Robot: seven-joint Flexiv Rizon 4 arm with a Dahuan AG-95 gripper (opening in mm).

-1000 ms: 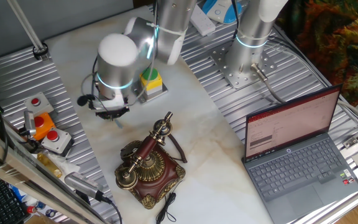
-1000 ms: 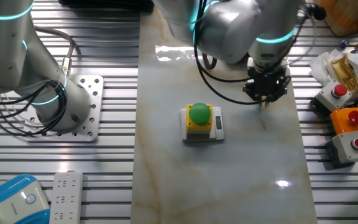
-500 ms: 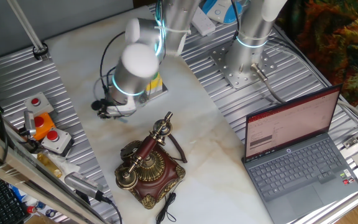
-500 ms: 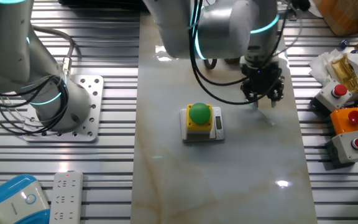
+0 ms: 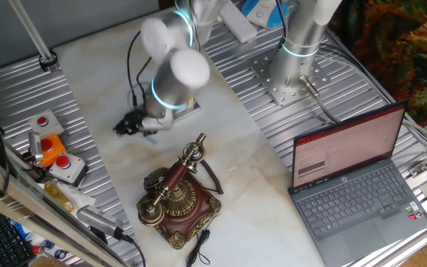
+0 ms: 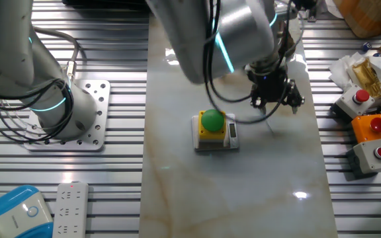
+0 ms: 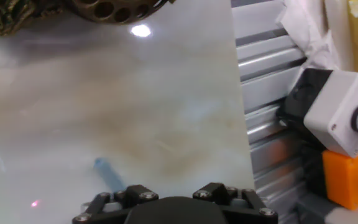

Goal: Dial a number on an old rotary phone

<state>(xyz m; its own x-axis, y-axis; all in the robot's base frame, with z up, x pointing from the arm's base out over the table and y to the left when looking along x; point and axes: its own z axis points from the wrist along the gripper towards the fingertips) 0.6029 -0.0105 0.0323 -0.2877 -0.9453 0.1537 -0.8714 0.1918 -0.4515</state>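
The old rotary phone stands near the front of the marble top, its brass-and-wood handset on the cradle. In the hand view only its brass dial and part of its ornate base show, at the top edge. My gripper hangs low over bare marble behind and to the left of the phone, apart from it. Seen from the other side, the gripper looks wide open and holds nothing that I can make out. The hand view shows only the gripper's dark body at the bottom, beside a thin bluish streak on the marble.
A yellow box with a green button sits just left of the gripper. Grey boxes with red buttons and an orange one stand on the ribbed metal beside the marble. An open laptop is at the right.
The arm's wrist has swung over toward the right and the hand has tilted, while the gripper stayed low over about the same patch of marble. The phone has not moved.
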